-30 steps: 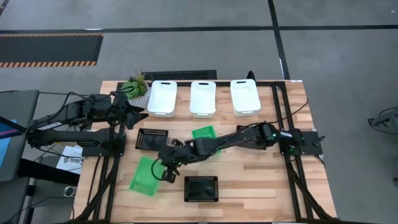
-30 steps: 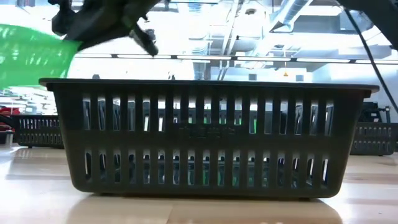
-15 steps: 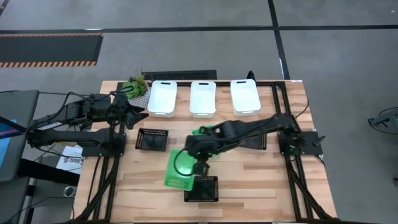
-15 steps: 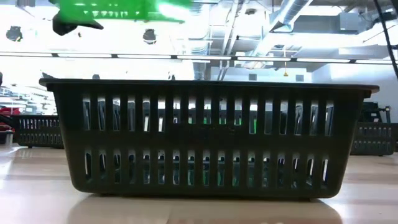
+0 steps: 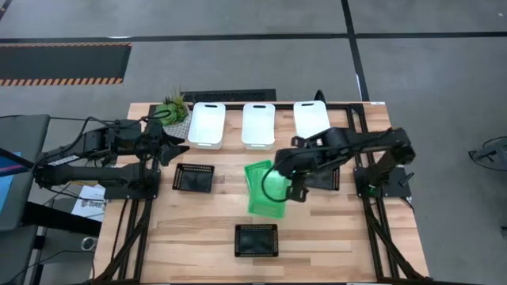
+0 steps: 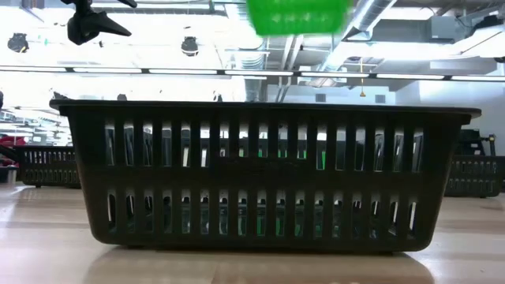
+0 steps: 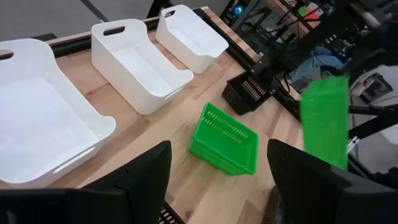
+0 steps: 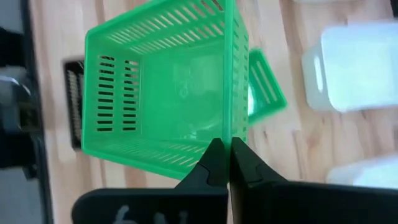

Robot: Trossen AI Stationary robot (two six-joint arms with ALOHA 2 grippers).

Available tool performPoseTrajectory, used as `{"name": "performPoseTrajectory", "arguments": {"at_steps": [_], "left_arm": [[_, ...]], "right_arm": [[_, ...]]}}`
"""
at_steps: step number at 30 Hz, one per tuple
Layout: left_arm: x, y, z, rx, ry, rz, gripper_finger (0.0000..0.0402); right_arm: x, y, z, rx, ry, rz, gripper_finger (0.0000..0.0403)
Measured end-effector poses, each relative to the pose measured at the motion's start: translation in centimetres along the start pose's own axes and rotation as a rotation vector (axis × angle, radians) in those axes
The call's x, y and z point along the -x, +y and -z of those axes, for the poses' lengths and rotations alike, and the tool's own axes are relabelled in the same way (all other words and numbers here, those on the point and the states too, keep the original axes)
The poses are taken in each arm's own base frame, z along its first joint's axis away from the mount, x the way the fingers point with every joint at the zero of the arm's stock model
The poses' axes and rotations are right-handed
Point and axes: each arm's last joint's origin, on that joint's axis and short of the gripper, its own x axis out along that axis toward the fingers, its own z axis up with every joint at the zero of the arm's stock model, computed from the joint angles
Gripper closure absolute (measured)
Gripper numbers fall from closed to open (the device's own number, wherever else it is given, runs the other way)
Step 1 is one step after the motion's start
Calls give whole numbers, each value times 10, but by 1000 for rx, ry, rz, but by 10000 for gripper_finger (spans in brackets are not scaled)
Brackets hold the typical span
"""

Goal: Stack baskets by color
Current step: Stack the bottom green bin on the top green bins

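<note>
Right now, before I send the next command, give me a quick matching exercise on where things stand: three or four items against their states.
Items:
1. right claw
2. left claw
3. green basket on the table
4. white baskets

States:
A. open, holding nothing, near the plant
B. row of three along the far edge
C. shut on the lifted green basket
D. resting on the wood, untouched

Pairs: 1-C, 2-A, 3-D, 4-B

Small potted green plant (image 5: 171,106) at wooden table's (image 5: 317,237) far-left corner
</note>
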Motion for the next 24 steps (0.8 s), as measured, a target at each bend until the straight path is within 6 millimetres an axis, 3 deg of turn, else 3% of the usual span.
{"name": "performPoseTrajectory", "arguments": {"at_steps": [5, 10, 17, 24], "left_arm": [[0, 0, 0, -7, -1, 0, 148], [0, 0, 0, -7, -1, -1, 148], [0, 0, -1, -6, -24, -9, 148], [0, 0, -2, -4, -35, -18, 148]], "right_arm": [[-17, -34, 22, 0, -8, -45, 401], [-31, -75, 31, 65, -102, -158, 401], [-62, -134, 23, 164, -109, -206, 400], [-113, -161, 11, 245, -65, -281, 399]]}}
